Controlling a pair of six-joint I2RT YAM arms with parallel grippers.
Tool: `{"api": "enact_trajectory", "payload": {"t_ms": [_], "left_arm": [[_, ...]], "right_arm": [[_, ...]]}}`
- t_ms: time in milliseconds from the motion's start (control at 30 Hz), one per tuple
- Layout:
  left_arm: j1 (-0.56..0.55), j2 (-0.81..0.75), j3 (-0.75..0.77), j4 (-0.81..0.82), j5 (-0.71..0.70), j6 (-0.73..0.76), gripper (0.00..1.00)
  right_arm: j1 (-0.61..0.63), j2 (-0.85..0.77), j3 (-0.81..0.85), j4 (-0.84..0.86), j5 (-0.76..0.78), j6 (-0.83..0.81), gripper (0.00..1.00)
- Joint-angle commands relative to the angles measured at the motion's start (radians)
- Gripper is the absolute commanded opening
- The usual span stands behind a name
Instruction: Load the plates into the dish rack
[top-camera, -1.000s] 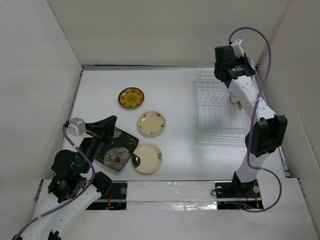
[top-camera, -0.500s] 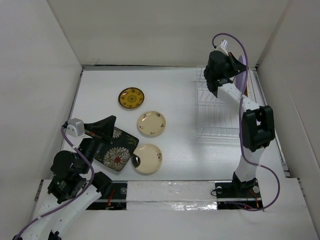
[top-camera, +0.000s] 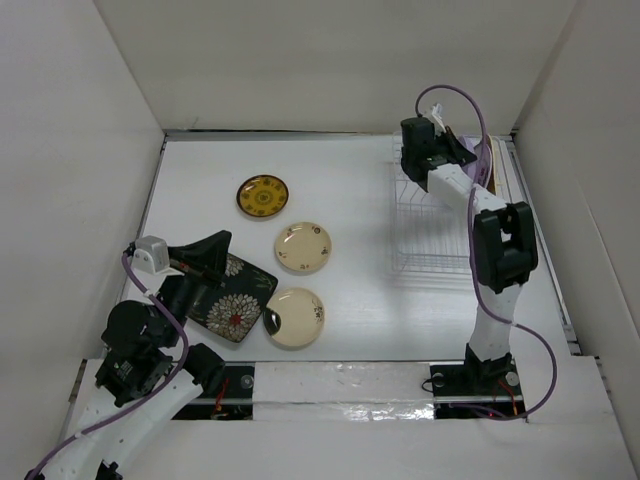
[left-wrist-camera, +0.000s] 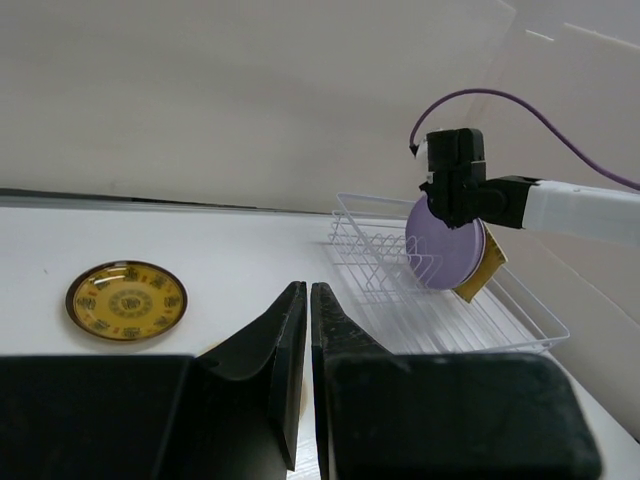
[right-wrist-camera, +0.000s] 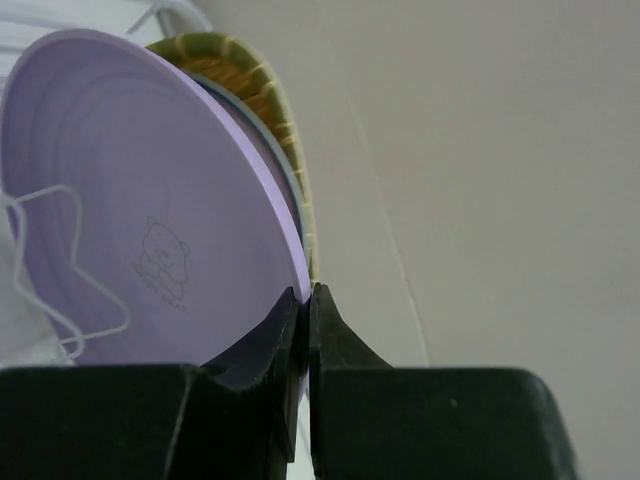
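Note:
My right gripper (right-wrist-camera: 305, 295) is shut on the rim of the lavender plate (right-wrist-camera: 130, 200) and holds it upright among the prongs at the far end of the white wire dish rack (top-camera: 430, 235). The mustard plate (right-wrist-camera: 255, 85) stands behind it in the rack. The left wrist view shows the same plates (left-wrist-camera: 445, 245) in the rack (left-wrist-camera: 500, 320). My left gripper (top-camera: 225, 240) is shut and empty above the black flowered square plate (top-camera: 235, 300). Two cream plates (top-camera: 303, 247) (top-camera: 295, 317) and the dark-yellow patterned plate (top-camera: 263, 196) lie flat on the table. The white plate with red marks stands in the rack between the lavender and mustard plates.
White walls close in the table on the left, back and right. The rack sits against the right wall, and its near rows of prongs hold nothing. The right arm (top-camera: 495, 240) stretches over the rack's right side.
My right gripper has swung left and down with the lavender plate into the rack's far end. The left arm and the plates on the table have not moved.

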Motion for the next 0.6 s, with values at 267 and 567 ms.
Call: {"api": "enact_trajectory", "payload": {"t_ms": [267, 567], "left_arm": [[-0.006, 0.055, 0.000, 0.034, -0.019, -0.002, 0.05], [-0.006, 0.101, 0.000, 0.029, -0.058, 0.000, 0.06]], "right_arm": [[-0.037, -0.078, 0.055, -0.402, -0.244, 0.576, 0.40], [0.045, -0.360, 0.028, -0.379, -0.440, 0.652, 0.62]]}}
